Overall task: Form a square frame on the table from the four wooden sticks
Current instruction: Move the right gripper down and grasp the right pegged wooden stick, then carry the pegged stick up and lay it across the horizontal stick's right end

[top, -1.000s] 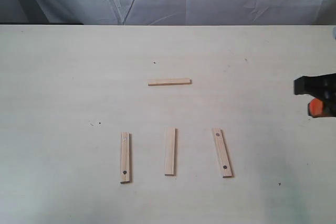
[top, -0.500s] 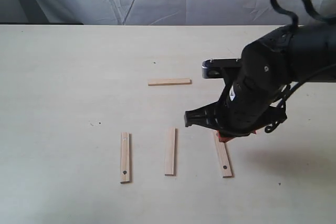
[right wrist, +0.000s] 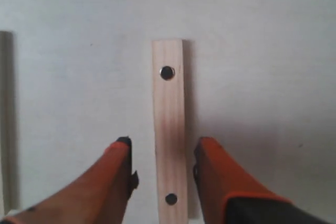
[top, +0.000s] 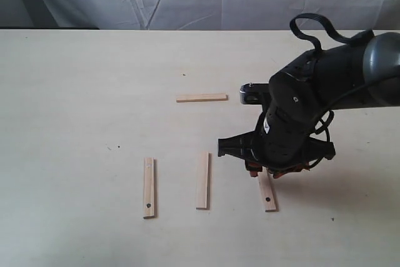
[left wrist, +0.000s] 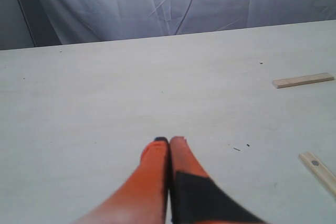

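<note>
Frame not begun: you have all four sticks (top: 202, 180) lying apart. Right gripper (right wrist: 164, 142) is spread astride the lower-right stick (top: 267, 195); left gripper (left wrist: 169, 141) is clenched, empty.

wooden sticks (top: 201, 98) (top: 149, 187) (top: 202, 180) (top: 268, 197): 4 — 2 with dark holes, 2 plain | claws (left wrist: 169, 141) (right wrist: 160, 149): 2 | table (top: 75, 92): 1

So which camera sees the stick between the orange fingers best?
Right wrist view: the stick, both holes showing, lies inside the open right gripper. Exterior view shows only one end; left wrist view misses it.
</note>
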`<action>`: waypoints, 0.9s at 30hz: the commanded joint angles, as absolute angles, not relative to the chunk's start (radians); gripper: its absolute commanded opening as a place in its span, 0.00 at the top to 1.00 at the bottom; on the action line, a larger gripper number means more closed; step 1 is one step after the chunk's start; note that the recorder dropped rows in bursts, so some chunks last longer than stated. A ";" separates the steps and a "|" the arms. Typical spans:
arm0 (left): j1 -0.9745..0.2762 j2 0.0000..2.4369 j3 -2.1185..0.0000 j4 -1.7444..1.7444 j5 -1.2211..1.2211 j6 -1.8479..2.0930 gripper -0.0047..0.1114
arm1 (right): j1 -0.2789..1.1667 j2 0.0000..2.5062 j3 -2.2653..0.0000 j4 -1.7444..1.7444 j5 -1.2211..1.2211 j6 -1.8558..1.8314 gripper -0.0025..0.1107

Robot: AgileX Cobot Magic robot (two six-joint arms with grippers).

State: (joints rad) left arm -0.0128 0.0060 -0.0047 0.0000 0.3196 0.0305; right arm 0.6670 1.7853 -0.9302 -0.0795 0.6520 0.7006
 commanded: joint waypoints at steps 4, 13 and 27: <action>-0.011 0.000 0.000 -0.007 0.305 0.028 0.96 | 0.670 1.848 -0.936 -0.099 0.636 0.717 0.62; -0.011 0.000 0.000 -0.007 0.305 0.028 0.96 | 0.670 1.892 -0.936 -0.093 0.641 0.717 0.99; -0.011 0.000 0.000 -0.007 0.305 0.028 0.96 | 0.634 1.980 -1.445 -0.149 0.827 0.651 0.97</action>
State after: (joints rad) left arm -0.0128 0.0060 -0.0047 0.0000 0.3196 0.0305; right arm 0.6506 1.9297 -1.3768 -0.1377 0.7941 0.6726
